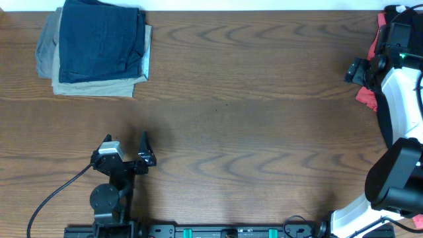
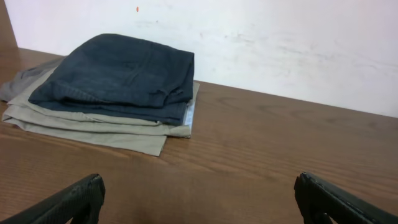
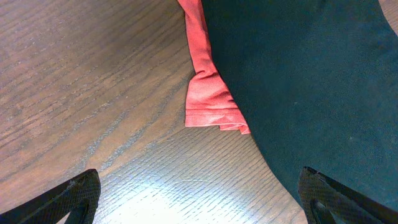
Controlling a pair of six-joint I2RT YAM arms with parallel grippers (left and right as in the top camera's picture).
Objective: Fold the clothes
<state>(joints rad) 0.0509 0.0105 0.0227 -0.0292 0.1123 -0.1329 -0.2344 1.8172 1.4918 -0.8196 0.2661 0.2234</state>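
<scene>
One navy shorts (image 1: 100, 41), folded squarish, flat

Black garment (image 3: 311, 74), coral-edged: cropped by top and right edges; overhead, mostly hidden under right arm (image 1: 396, 92).
Khaki trousers (image 2: 93, 127): largely covered by navy shorts (image 2: 118, 74).
Grey fabric (image 2: 25, 78) beneath: sliver only, kind unclear.
Fingers (image 2: 74, 199) of left gripper (image 2: 198, 202) and right gripper (image 3: 199, 199): cropped at bottom edge.

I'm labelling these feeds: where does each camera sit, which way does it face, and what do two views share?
Overhead: above table, facing down; left arm and right arm show.
Left wrist: low, facing the wall and navy shorts on khaki trousers; own fingertips.
Right wrist: close over table, facing down at black garment; own fingertips.
Overhead and left wrist share the shorts.
</scene>
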